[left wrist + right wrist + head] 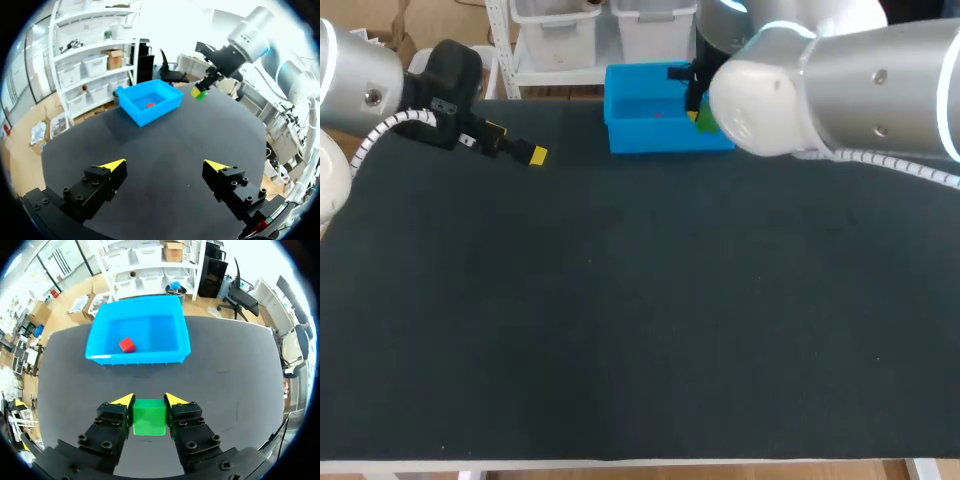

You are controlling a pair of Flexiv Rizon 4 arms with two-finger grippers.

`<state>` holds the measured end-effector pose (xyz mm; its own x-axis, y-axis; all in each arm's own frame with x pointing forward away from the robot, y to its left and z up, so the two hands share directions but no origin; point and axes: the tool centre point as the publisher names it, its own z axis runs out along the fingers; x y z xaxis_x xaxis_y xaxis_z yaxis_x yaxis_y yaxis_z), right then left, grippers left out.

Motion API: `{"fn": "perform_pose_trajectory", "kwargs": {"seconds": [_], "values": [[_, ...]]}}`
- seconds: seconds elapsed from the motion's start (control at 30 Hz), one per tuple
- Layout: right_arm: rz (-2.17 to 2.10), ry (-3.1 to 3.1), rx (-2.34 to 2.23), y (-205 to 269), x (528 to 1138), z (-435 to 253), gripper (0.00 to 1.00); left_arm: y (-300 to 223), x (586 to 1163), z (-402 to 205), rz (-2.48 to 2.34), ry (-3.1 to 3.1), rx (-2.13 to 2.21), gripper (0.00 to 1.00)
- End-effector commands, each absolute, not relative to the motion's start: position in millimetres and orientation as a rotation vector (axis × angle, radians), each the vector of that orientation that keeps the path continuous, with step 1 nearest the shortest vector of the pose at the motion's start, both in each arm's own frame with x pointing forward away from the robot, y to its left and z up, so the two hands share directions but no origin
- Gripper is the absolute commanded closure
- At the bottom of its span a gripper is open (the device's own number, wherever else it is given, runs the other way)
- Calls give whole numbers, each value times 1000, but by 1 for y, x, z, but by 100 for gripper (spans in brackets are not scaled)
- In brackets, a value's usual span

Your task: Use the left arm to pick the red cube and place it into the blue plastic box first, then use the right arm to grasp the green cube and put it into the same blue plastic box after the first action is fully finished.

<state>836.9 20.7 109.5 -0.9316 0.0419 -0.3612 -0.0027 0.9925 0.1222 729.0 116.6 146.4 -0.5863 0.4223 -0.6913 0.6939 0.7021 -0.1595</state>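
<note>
The green cube point(149, 416) looks like a small, rigid, light block with flat, smooth faces. I'd judge it handles best pinched square on two opposite sides, near the middle so it cannot swivel. That is how the right gripper point(148, 399) has it: both yellow-tipped fingers are pressed against opposite faces, carrying it clear of the dark table point(620, 320).

The blue plastic box point(137, 358) stands at the table's twelve o'clock edge, with the red cube point(127, 344) lying loose on its floor. The green cube hangs at the box's three o'clock end. The left gripper point(165, 164) sits out at ten o'clock with its fingers spread wide and nothing between them.

From above, the right arm's bulky elbow covers that end of the box, so the cube may be just short of the rim rather than over it. The cube's underside and the finger pads against it are out of sight.
</note>
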Motion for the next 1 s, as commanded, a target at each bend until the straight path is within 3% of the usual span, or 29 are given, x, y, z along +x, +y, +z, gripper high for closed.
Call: {"fn": "perform_pose_trajectory", "kwargs": {"seconds": [0.03,0.6,1.0], "values": [[203,2607,30,15,827,110,100,119,729,145,-565,2264,851,0],[293,2525,-12,21,835,107,100,119,729,145,-565,2264,851,0],[319,2520,-12,22,879,111,100,119,729,145,-565,2264,851,0]]}}
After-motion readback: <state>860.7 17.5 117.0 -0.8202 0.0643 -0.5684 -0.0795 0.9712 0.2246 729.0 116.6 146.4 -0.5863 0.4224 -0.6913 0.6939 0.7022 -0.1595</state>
